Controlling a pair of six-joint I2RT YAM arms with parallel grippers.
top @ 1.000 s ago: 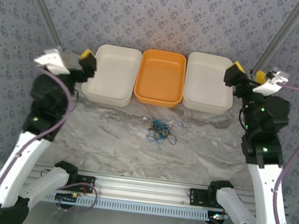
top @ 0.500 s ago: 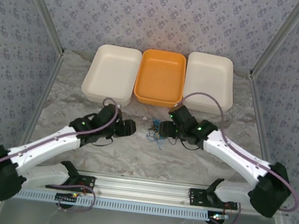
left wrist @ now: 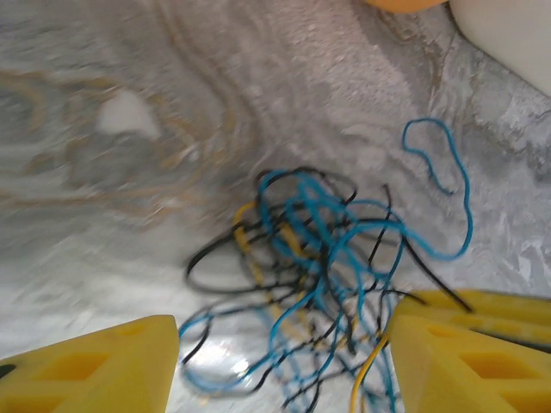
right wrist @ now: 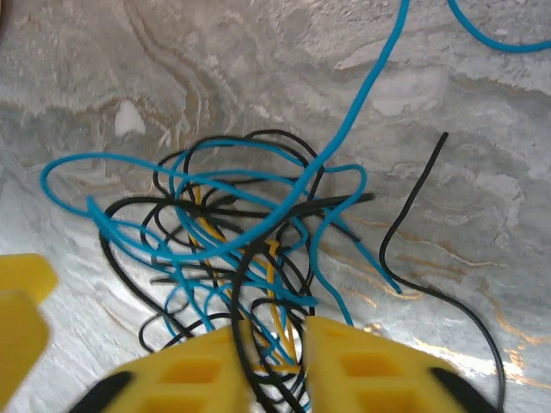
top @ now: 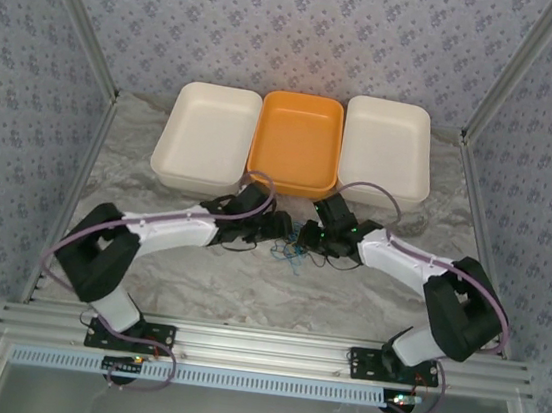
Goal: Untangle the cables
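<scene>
The tangle of thin black, blue and yellow cables lies on the grey marbled worktop, in front of the orange plastic tray. The right claw is pinched nearly closed on a few strands (black, yellow, blue). The left claw straddles the heap, its yellow fingers wide apart, gripping nothing.

Down they come from the far corners! The left hand has narrowed either side of the cables; the right hand has pinched onto a few strands.
</scene>
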